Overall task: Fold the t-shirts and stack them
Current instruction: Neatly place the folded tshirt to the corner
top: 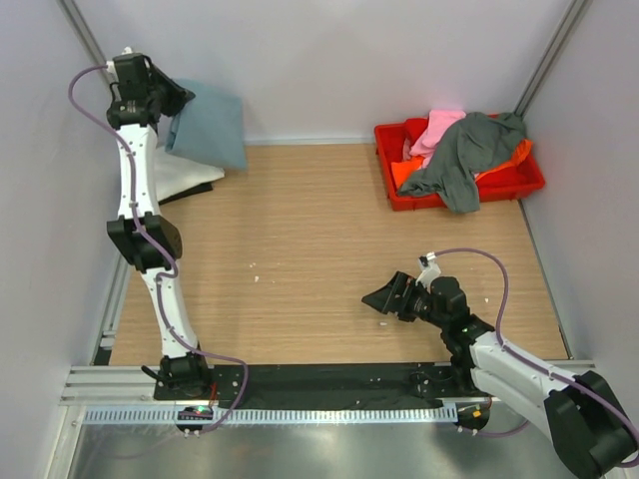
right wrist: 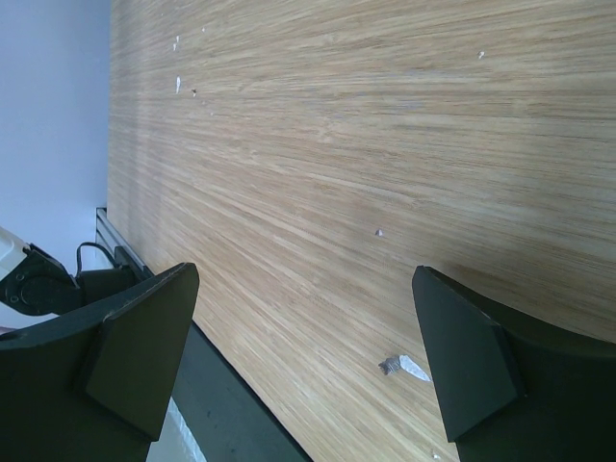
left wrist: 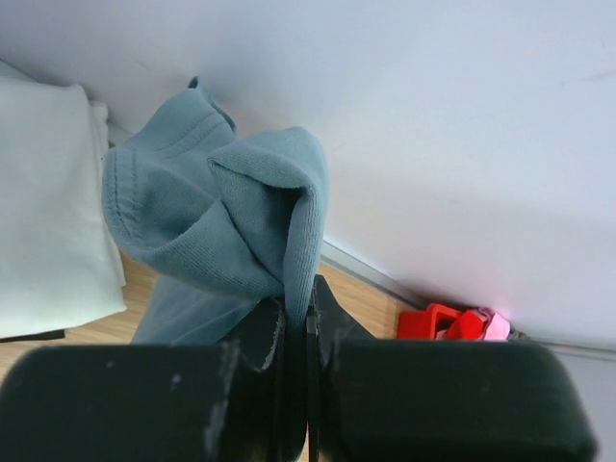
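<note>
- Left jaws, pressed together at the far left corner of the bench (top: 300,230), pinch a fold of the blue-grey shirt (left wrist: 221,212) and hold it up near the back wall. The cloth hangs from the pinch over the white shirt (top: 190,178), apparently so it can be lowered on as the stack's next layer.
- The white shirt lies folded flat on the bench by the left wall, seemingly the base of that stack.
- Right jaws, spread wide and holding nothing, hover low over the wood at the near right, well apart from any cloth, likely kept clear while the left arm works.
- A red crate (top: 411,203) sits at the far right corner with the shirts not yet folded. A dark grey one (top: 469,150) is draped on top and spills over the front rim. A pink one (top: 439,128) is bunched toward the back, and an orange one (top: 404,175) shows from beneath.
</note>
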{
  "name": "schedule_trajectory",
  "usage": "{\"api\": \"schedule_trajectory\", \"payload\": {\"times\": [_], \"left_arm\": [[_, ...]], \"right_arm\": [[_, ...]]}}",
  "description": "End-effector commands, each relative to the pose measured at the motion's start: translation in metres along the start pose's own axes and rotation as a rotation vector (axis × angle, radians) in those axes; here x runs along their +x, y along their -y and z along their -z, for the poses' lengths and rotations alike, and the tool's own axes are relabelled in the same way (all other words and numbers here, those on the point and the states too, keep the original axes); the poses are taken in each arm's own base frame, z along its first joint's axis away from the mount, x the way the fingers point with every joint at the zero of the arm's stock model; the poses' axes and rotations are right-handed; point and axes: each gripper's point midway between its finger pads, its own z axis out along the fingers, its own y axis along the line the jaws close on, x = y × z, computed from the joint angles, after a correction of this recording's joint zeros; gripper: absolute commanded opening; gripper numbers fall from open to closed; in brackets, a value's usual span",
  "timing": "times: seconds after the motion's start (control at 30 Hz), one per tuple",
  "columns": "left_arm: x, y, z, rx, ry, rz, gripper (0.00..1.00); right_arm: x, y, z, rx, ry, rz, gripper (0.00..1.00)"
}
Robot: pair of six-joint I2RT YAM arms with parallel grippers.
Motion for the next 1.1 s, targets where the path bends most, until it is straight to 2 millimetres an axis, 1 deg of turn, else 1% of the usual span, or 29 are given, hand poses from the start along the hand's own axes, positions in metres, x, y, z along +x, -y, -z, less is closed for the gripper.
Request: {"api": "schedule_trajectory", "payload": {"times": [0.0, 0.13, 0.3, 0.43, 0.47, 0.53, 0.7, 0.73, 0.8, 0.83, 0.87, 0.93, 1.07], "left_arm": [[-0.054, 0.013, 0.023, 0.056, 0.152, -0.016, 0.00], [-0.063, -0.001, 0.020, 0.031, 0.176, -0.010, 0.00], [-0.056, -0.021, 0.007, -0.006, 0.147, 0.005, 0.00], [-0.048, -0.032, -0.001, -0.026, 0.120, 0.012, 0.00], [-0.045, -0.031, -0.002, -0.019, 0.110, 0.015, 0.00], [-0.046, -0.028, -0.001, -0.009, 0.112, 0.020, 0.00], [-0.061, -0.008, 0.013, 0.034, 0.159, 0.034, 0.00], [-0.066, -0.004, 0.018, 0.040, 0.176, 0.036, 0.00], [-0.069, -0.003, 0.021, 0.031, 0.191, 0.039, 0.00], [-0.068, -0.007, 0.019, 0.020, 0.190, 0.055, 0.00], [-0.071, -0.003, 0.022, 0.029, 0.202, 0.060, 0.00], [-0.069, -0.004, 0.018, 0.038, 0.199, 0.089, 0.00], [-0.067, 0.004, 0.016, 0.080, 0.183, 0.118, 0.00]], "right_arm": [[-0.004, -0.002, -0.001, -0.019, 0.032, 0.011, 1.00], [-0.004, -0.001, -0.001, -0.018, 0.031, 0.012, 1.00], [-0.003, 0.000, -0.001, -0.012, 0.028, 0.007, 1.00], [-0.003, 0.000, -0.001, -0.014, 0.029, 0.009, 1.00], [-0.003, 0.000, -0.001, -0.014, 0.029, 0.007, 1.00], [-0.003, 0.000, -0.002, -0.012, 0.028, 0.007, 1.00], [-0.003, 0.000, -0.002, -0.011, 0.027, 0.008, 1.00], [-0.003, 0.000, -0.002, -0.012, 0.028, 0.007, 1.00], [-0.003, 0.000, -0.002, -0.013, 0.027, 0.007, 1.00], [-0.003, 0.000, -0.002, -0.013, 0.027, 0.008, 1.00], [-0.003, 0.000, -0.002, -0.012, 0.026, 0.006, 1.00], [-0.003, 0.000, -0.002, -0.012, 0.026, 0.006, 1.00], [-0.003, 0.000, -0.002, -0.012, 0.028, 0.005, 1.00]]}}
